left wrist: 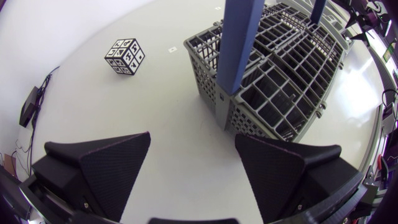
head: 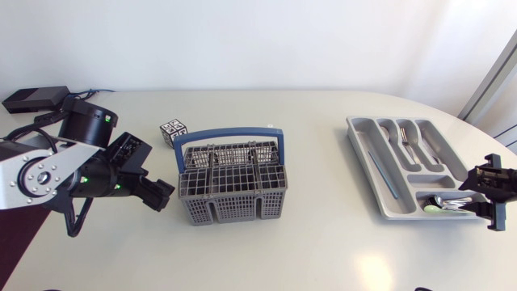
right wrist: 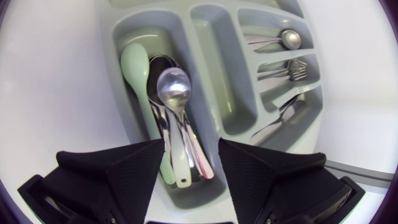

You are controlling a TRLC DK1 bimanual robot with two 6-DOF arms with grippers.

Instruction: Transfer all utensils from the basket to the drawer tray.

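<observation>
While both arms hang over the table, every utensil in view lies in the drawer tray [head: 359,129] on the right side.

Left gripper [left wrist: 193,146]: fingers spread wide, nothing between them, bare tabletop under it. It sits just beside the basket [head: 230,208], at the end wall facing the left arm, not touching it. Basket stands upright mid-table, with its blue handle [left wrist: 239,43] raised over the grid compartments. A small black-and-white patterned cube [head: 172,131] sits on the table near the basket's far left corner, apart from it.

Right gripper [right wrist: 191,149]: fingers also spread, holding nothing, hovering over the tray end closest to it, above the wide cross compartment. That compartment holds a pale green spoon [right wrist: 134,65] and a few metal spoons [right wrist: 173,87] stacked beside and partly over it, bowls pointing away from the gripper. Further along the tray, one narrow slot has a small spoon [right wrist: 289,39] and the next a fork [right wrist: 297,68]. The third slot has another metal piece, can't tell what kind.

Tray and basket are well apart.
</observation>
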